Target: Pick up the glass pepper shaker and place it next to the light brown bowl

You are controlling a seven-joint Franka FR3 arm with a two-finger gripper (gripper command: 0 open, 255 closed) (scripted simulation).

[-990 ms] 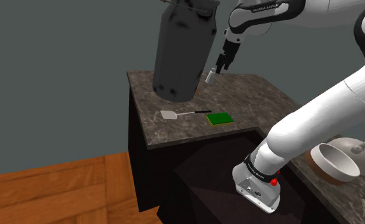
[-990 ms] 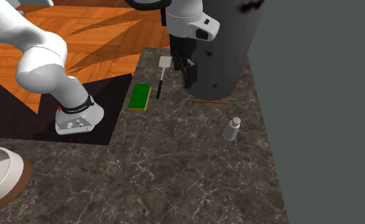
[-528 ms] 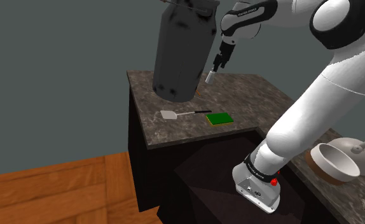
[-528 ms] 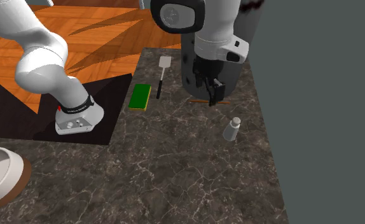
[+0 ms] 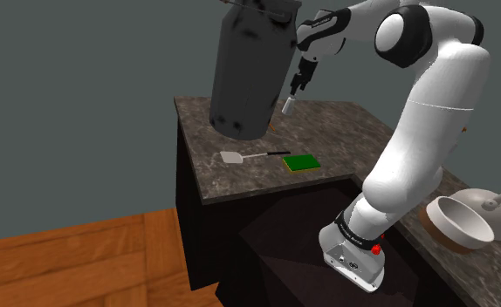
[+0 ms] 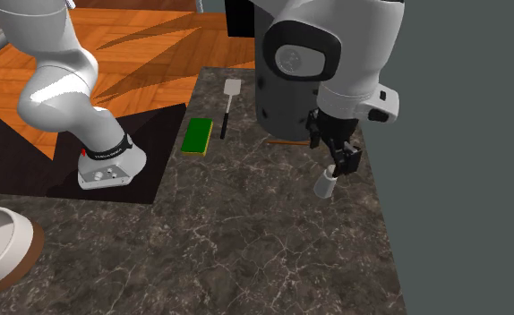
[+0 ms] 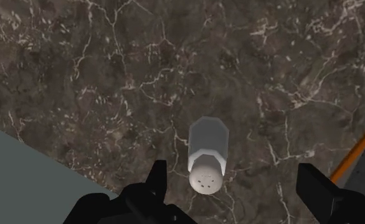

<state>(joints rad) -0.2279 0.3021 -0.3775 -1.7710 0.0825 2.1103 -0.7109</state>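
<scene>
Pepper shaker [image 7: 206, 159]: upright near the counter's [image 6: 246, 233] wall-side edge, not yet grasped. Gripper [image 7: 233, 175]: fingers spread, straddling the cap without contact. Bowl [image 5: 434, 218]: well apart. Grasp, transfer and placement are outstanding.

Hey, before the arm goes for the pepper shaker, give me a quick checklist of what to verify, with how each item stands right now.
1. Claw open: ok, the fingers stand apart.
2. Pepper shaker upright on the counter: ok.
3. Shaker centred between the fingers: not ok, it sits nearer one finger.
4. Fingers low enough to clasp the shaker's body: cannot tell.
5. Clearance from the tall dark container: ok, a gap shows in the shoulder view.
6. Bare counter beside the bowl for the drop: ok.
</scene>
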